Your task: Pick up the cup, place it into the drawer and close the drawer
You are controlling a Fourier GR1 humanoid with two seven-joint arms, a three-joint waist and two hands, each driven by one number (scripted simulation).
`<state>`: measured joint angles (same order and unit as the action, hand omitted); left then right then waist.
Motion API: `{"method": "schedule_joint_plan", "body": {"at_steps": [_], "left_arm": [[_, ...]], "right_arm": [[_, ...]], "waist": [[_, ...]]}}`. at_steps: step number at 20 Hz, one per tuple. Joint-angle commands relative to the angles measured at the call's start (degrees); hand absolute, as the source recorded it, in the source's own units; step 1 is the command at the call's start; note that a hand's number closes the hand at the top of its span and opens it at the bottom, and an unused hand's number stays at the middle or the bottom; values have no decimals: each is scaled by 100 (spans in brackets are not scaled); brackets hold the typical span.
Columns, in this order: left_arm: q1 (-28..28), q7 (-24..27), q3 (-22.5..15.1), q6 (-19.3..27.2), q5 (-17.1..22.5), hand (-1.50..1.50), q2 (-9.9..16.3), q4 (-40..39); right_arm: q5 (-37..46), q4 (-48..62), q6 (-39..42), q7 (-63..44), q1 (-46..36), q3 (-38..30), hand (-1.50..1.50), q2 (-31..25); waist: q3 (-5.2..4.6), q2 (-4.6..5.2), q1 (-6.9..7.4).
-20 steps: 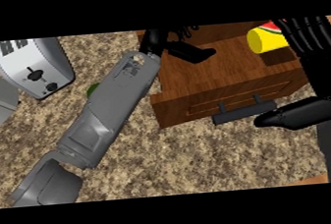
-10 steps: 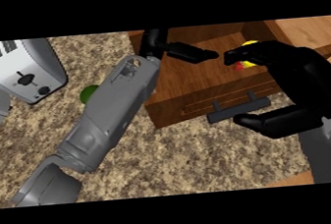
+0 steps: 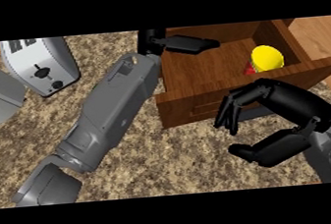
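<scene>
The yellow cup (image 3: 267, 58) is sitting inside the open wooden drawer (image 3: 195, 77), right side, nobody holding it. Right hand (image 3: 278, 120) is just in front of the drawer face, fingers curled but grasping nothing. Left hand (image 3: 174, 43) is up over the drawer's back left, fingers straight and released. Toaster (image 3: 39, 64) is off left on the speckled tabletop (image 3: 164, 158)

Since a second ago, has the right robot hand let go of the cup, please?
Yes: the right robot hand now sits before the drawer, off the cup.
</scene>
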<state>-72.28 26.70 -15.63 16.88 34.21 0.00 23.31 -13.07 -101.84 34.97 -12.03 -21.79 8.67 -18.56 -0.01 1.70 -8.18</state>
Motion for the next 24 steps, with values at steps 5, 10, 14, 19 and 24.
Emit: {"method": "schedule_joint_plan", "body": {"at_steps": [5, 10, 14, 19, 24], "left_arm": [[149, 315, 78, 135, 327, -150, 0, -118], [557, 656, 261, -365, 401, -150, 45, -22], [712, 405, 155, -343, 403, -150, 66, 497], [1177, 467, 205, -497, 428, -150, 360, 855], [1510, 329, 201, -704, 473, -150, 632, 1311]], "right_arm": [[2188, -186, -299, 367, 640, 518, -150, -479], [3416, 1224, -987, 1203, 638, 914, -150, -292], [3867, 2783, -1244, 1529, 70, 1123, -150, -5], [4445, 4577, -1797, 2138, -550, 1208, 150, 282], [4242, 5853, -2251, 3128, -1253, 457, 150, 92]], "waist": [[8, -102, 456], [7, -98, 820], [8, -152, 1098], [14, -127, 1277], [29, -91, 1465]]}}
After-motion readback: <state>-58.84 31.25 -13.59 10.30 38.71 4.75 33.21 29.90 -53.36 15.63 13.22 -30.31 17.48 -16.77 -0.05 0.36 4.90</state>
